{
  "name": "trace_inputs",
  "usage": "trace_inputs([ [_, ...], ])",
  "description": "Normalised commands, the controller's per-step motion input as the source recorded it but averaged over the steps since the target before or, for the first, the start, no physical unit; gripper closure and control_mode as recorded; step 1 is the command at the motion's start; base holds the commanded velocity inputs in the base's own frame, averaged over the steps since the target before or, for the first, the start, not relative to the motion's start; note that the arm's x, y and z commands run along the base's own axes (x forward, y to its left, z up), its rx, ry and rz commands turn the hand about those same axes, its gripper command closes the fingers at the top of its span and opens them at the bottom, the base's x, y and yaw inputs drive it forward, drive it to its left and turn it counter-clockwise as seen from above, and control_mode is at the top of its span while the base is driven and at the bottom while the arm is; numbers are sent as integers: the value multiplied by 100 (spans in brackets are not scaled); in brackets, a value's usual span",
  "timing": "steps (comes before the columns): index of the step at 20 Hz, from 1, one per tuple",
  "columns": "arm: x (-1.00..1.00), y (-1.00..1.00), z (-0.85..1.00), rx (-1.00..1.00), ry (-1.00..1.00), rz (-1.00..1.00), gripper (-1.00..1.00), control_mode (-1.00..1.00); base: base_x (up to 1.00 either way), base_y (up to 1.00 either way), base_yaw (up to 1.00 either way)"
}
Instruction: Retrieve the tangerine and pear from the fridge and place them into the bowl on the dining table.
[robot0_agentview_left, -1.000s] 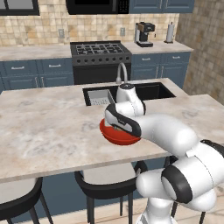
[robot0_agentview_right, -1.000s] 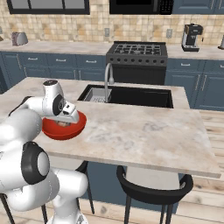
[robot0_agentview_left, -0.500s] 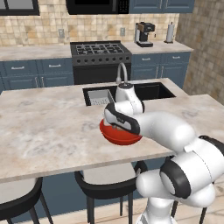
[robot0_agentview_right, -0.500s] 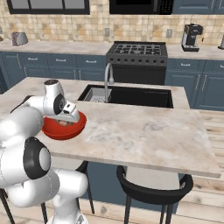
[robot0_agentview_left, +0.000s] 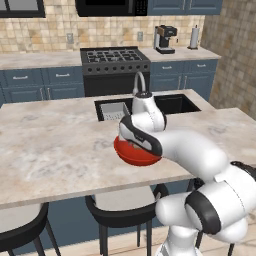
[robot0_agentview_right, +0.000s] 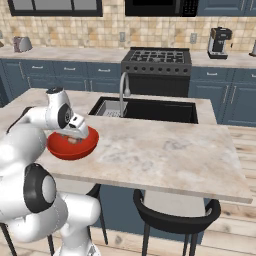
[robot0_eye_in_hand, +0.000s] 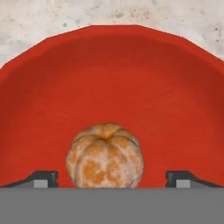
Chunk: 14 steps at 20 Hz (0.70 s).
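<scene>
The tangerine (robot0_eye_in_hand: 105, 156) lay inside the bowl (robot0_eye_in_hand: 112, 78), between the gripper's (robot0_eye_in_hand: 112, 177) spread, released jaws. A straight lift clear of the bowl's rim would avoid nudging the fruit.

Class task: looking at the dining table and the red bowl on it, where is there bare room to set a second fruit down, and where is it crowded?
Inside the bowl, the red floor beyond the tangerine up to the far rim is bare. The table is bare left of the bowl, and between bowl and sink in the right base view. Crowded: around the tangerine, where the open tool straddles it.
</scene>
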Motion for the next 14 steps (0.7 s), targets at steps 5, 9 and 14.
trace_inputs([
  [5, -91, -12, 86, 0, -17, -9, -100, -100, 0, 0, 0],
  [9, -100, -16, 99, 0, -19, -9, -100, -100, 0, 0, 0],
  [14, -100, -25, 98, 0, -13, -3, -100, -100, 0, 0, 0],
])
